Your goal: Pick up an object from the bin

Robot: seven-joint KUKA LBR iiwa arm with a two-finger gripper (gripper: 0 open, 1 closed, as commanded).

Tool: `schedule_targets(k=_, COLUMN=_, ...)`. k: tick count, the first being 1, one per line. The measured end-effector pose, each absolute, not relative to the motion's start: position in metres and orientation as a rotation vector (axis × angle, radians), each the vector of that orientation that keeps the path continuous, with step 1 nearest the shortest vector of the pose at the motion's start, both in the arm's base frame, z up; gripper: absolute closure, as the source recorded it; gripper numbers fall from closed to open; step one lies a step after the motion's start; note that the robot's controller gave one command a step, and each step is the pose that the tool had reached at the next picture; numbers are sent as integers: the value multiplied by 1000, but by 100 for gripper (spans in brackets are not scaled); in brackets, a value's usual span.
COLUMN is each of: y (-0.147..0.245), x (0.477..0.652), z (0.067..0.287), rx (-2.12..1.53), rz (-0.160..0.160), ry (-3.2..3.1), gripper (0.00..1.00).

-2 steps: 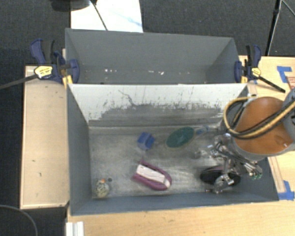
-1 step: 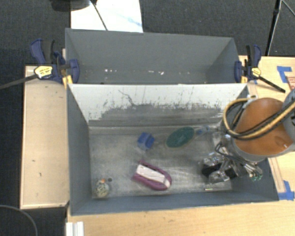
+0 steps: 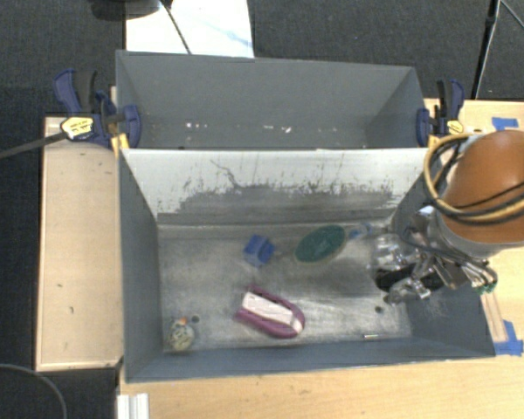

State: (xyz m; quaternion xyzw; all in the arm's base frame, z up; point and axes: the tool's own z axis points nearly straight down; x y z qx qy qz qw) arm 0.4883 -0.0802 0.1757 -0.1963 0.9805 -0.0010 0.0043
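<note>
Hanging close to the right wall of the grey metal bin [image 3: 244, 177], my pincer [image 3: 400, 279] is over bare floor; I cannot tell whether it is spread or pressed together. The nearest thing, a flat green oval disc [image 3: 320, 243], lies to its left, apart from it. A small blue block [image 3: 259, 250] and a purple-and-white oblong piece [image 3: 271, 313] lie farther left, with open floor between.

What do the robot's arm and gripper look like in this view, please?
The wrist wears a rounded orange cover, looped by yellow and black cables. The gripper is a compact assembly of silver metal and black parts.
</note>
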Motion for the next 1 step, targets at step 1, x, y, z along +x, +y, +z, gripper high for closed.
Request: schedule_targets(k=1, y=-77, x=492, z=222, rx=-600, rz=-2, ry=3077, gripper=100)
